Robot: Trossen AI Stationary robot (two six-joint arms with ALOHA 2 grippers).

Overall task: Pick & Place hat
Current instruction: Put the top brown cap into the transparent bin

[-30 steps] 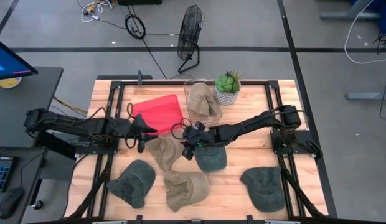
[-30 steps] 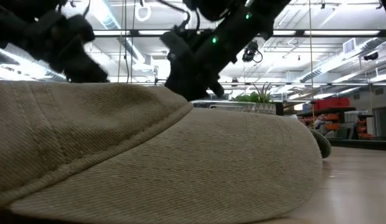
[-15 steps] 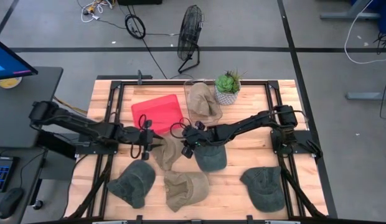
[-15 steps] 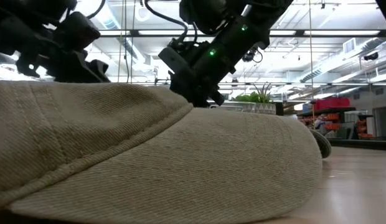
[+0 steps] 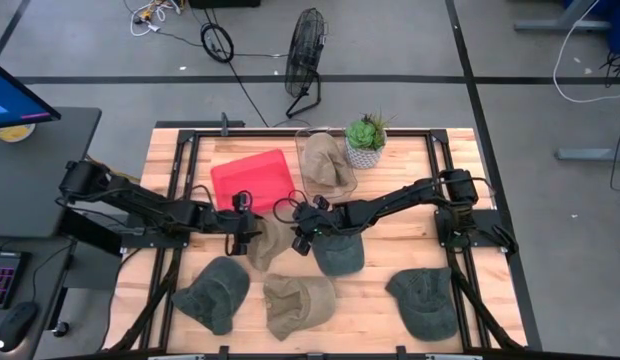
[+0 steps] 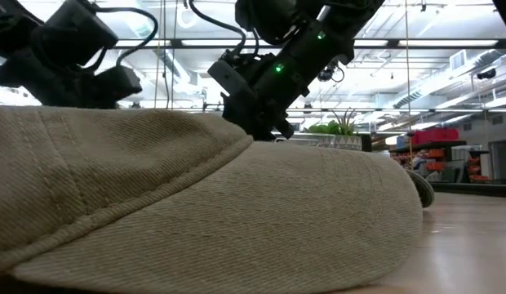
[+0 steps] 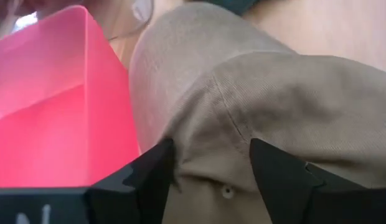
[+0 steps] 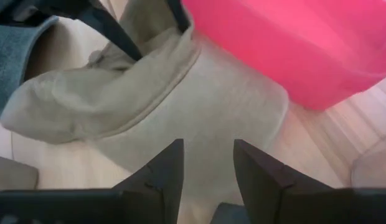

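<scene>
A tan hat (image 5: 271, 246) lies on the table just near of the red bin (image 5: 252, 178), between my two grippers. My left gripper (image 5: 246, 224) reaches in from the table's left, open, with its fingers astride the hat's crown (image 7: 292, 106). My right gripper (image 5: 302, 231) comes from the table's right, open, and hangs over the hat's flat brim (image 8: 205, 106). The right wrist view also shows the left arm's fingers (image 8: 112, 31) sunk in the bunched crown. In the low view another tan hat (image 6: 237, 212) fills the foreground and both grippers show above it. My left gripper has its open fingers (image 7: 152, 177) on either side of the tan hat's crown, beside a small eyelet (image 7: 227, 191). They come slanting down from the table's left. The cloth bulges up between them. The hat lies on the table. Whether my right gripper touches the brim, I cannot tell.
Two dark green hats (image 5: 215, 292) (image 5: 337, 252), a third (image 5: 425, 300) and a tan hat (image 5: 298, 303) lie toward the near edge. Another tan hat (image 5: 326, 160) and a potted plant (image 5: 365, 142) stand at the far edge. Bare wood shows toward the table's right.
My left gripper has moved toward the table's right, from beside the red bin's near corner onto the tan hat's crown.
</scene>
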